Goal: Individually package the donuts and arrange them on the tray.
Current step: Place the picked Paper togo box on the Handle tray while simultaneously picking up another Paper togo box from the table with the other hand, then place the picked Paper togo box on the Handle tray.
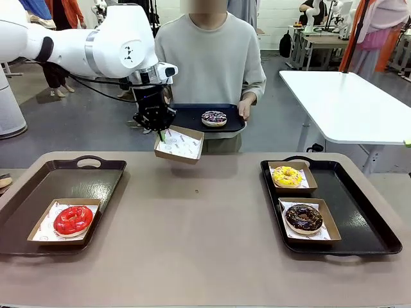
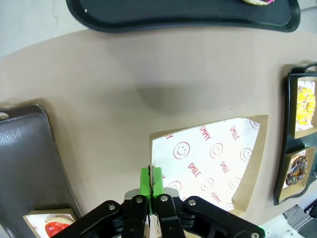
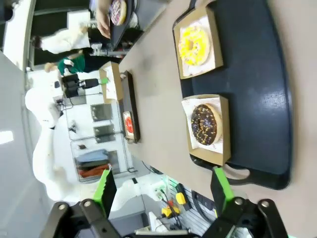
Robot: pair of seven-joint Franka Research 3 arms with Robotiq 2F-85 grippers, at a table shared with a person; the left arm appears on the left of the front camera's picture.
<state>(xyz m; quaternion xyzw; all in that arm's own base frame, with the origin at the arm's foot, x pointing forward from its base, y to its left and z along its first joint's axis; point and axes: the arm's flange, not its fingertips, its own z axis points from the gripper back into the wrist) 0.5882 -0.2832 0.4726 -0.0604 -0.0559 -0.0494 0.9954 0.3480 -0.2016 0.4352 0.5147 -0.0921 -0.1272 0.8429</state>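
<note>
**Empty box lifted toward the last donut**

Beige tabletop spans the front view, with a dark tray at each side. On the left tray the red donut sits in its cardboard box at the near end. On the right tray the yellow donut lies boxed at the far end and the chocolate donut boxed just nearer. The left gripper is clamped on the rim of an empty paper-lined box, held in the air over the far edge of the table, just below the small tray a person holds out with the purple donut on it. Held there, the box seems meant to receive that donut.

From the left wrist, the green pads pinch the box wall edge-on, the lined floor spreading rightward above the table.

From the right wrist, the right gripper stands wide and empty out to the right of the right tray, probably waiting clear.
</note>
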